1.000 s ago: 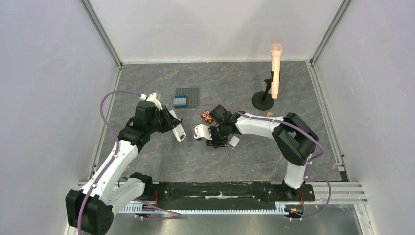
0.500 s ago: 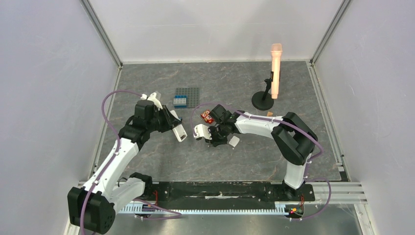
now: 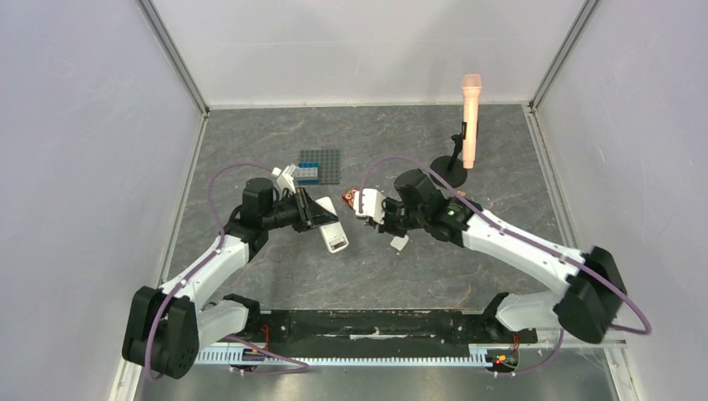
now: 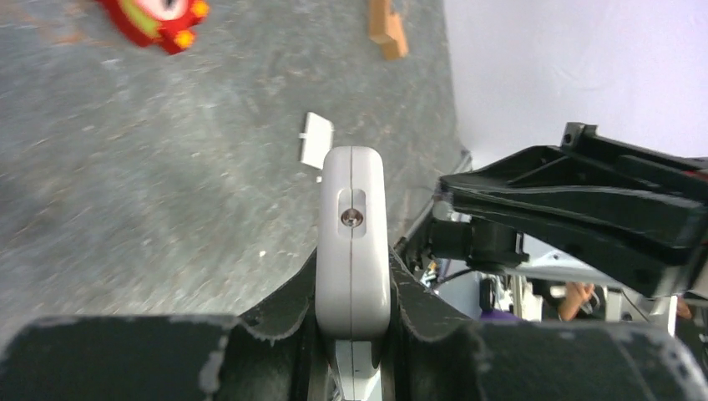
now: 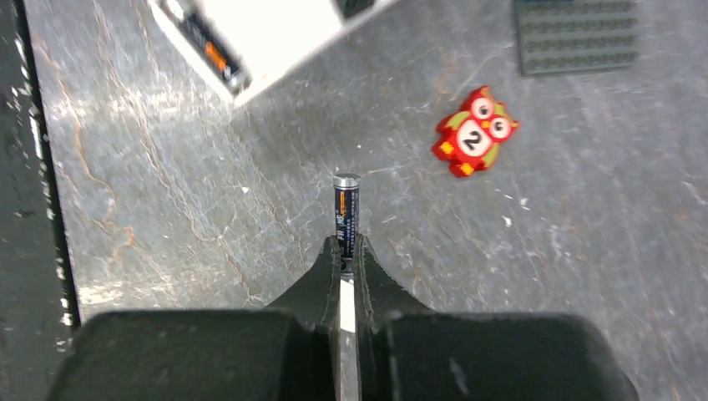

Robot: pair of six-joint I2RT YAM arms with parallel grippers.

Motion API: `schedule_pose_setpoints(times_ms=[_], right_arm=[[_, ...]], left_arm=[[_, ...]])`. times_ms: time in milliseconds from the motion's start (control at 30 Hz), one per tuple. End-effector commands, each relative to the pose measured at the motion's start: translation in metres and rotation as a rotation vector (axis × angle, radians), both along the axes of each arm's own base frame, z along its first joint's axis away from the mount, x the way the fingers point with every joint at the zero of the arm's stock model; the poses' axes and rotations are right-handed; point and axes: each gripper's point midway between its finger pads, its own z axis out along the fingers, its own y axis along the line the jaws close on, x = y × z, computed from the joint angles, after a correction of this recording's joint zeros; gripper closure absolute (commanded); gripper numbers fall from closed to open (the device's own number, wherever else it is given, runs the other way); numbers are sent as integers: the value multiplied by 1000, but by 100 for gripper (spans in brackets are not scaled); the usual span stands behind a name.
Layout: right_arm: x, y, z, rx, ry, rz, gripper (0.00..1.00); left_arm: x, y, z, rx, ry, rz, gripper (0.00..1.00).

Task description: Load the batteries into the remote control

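Note:
The white remote control is held in my left gripper, which is shut on it above the table's middle. In the left wrist view the remote stands edge-on between the jaws of that gripper. My right gripper is shut on a dark battery that sticks out past the fingertips above the table. In the top view the right gripper is just right of the remote. In the right wrist view the remote shows a dark battery in its open compartment.
A red owl toy lies between the grippers, also in the right wrist view. A small white cover lies on the table. A grey baseplate with a blue brick is behind. A microphone stand is at the back right.
My left gripper has carried the remote to the right, toward the middle. My right arm has swung its elbow out to the right and the gripper has moved up and right with the battery.

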Motion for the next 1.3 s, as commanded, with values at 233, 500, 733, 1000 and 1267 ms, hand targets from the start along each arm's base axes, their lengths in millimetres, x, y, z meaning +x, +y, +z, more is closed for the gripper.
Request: schedule_pose_setpoints(times_ms=[233,500,733,1000,1267], right_arm=[[-36,-8,80,125,54,-173,100],[-59,-19,61,-75,64,-202,100],[-51,-21,59,-110,7,-238,100],[-62,-11,55,-164,9,-157,99],[-65,-6,41,-263,-7,-154,99]], left_arm=[[-26,-82,61,-262,-79,-339,98],[-19,-103,71,-325,4,-424,98],[-24,-106,63,-332,46,-470,98],[-26,-108,49,-322,79,-484,98],[-25,-113,38,-315,104,-480,98]])
